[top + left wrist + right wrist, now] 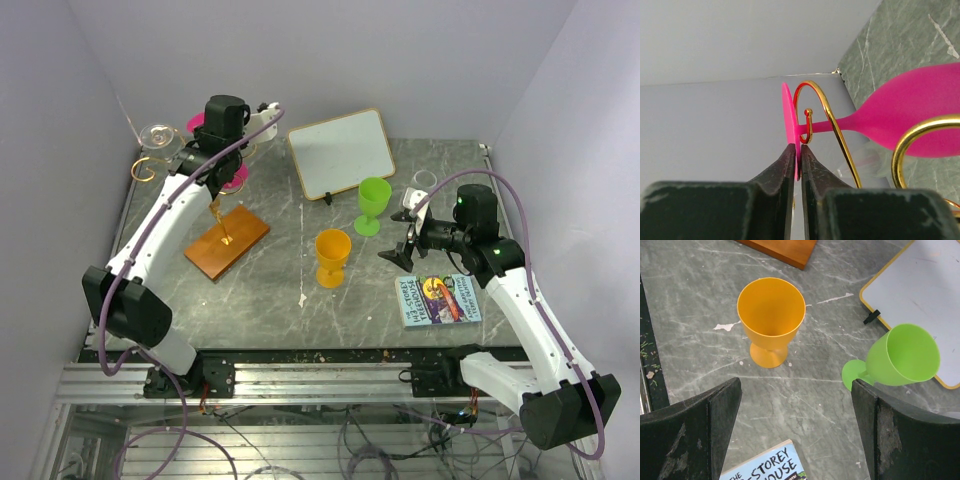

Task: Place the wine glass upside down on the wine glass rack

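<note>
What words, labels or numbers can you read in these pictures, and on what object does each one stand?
"THE": on the book cover, right wrist view.
"-STOREY": same cover; whatever comes before the hyphen is out of sight.
"HOUSE": same cover, cut by the picture's bottom edge.
Top view: the cover's lettering is too small to read.
Whiteboard: no readable writing.

Lab cell — plain walls [330,50], rail frame [300,385]

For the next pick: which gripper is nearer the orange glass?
Right. The right gripper hangs open near the orange glass; the left gripper, shut on the pink glass, is away at the rack.
</note>
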{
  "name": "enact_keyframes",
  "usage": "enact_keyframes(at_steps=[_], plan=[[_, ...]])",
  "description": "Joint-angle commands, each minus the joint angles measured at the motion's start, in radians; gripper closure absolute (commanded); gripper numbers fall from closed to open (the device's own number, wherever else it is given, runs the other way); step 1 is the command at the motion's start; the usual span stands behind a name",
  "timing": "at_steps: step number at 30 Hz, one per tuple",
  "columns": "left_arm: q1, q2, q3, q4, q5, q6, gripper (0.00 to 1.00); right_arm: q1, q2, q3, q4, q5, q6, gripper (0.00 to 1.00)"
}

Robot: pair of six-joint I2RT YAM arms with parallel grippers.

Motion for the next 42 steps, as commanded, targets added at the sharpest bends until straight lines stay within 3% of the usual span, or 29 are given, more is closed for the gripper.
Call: enact_keyframes(at_steps=[1,29,42], plan=[[-0.005,-0.041,-0.018,0.037,-0.036,-0.002,0.79,0.004,0.002,-0.004,-0.005,0.010,-0.010,0.09],[-0.011,-0.151,-0.091,0.011,0.005,-0.017,0.58,0.002,0.004,-0.010,0.016,0.031,0.010,0.07],[-0.011,-0.207,-0.027,-0.115,0.161,-0.151,0.48,-0.007,0.012,-0.011,0.022,0.022,0.017,0.07]])
